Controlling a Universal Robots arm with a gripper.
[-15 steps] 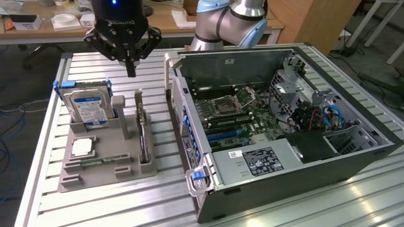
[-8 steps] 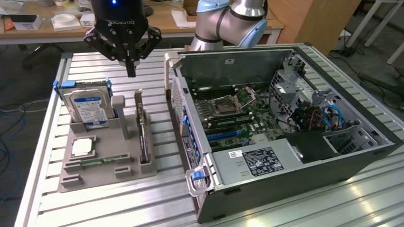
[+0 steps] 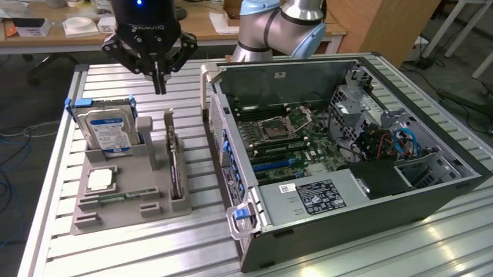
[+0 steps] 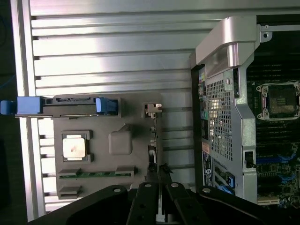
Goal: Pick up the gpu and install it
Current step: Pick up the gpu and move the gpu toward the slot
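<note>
Nearest, an open computer case [image 3: 347, 231] is lying on its side on the slatted metal table [image 3: 115, 254], its motherboard [image 3: 285, 138] facing up. Just beside it, toward the exterior view's left, a grey holder [image 3: 123, 210] is sitting on the table, carrying a square processor chip [image 3: 100, 180] and a narrow memory stick [image 3: 115, 199] standing on edge. The gpu [image 3: 177, 167] is standing on edge in the slot along the holder's side nearest the case, untouched. Further back, a blue-labelled hard drive [image 3: 108, 130] is standing upright at the holder's far end. Beyond that, the gripper [image 3: 160, 85] is hovering in the air, pointing down, roughly in line with the gpu's far end; its fingers are drawn almost together and are gripping nothing. Behind it, the robot arm [image 3: 269, 29] is rising at the table's far edge, with a wooden desk [image 3: 200, 23] standing past it
</note>
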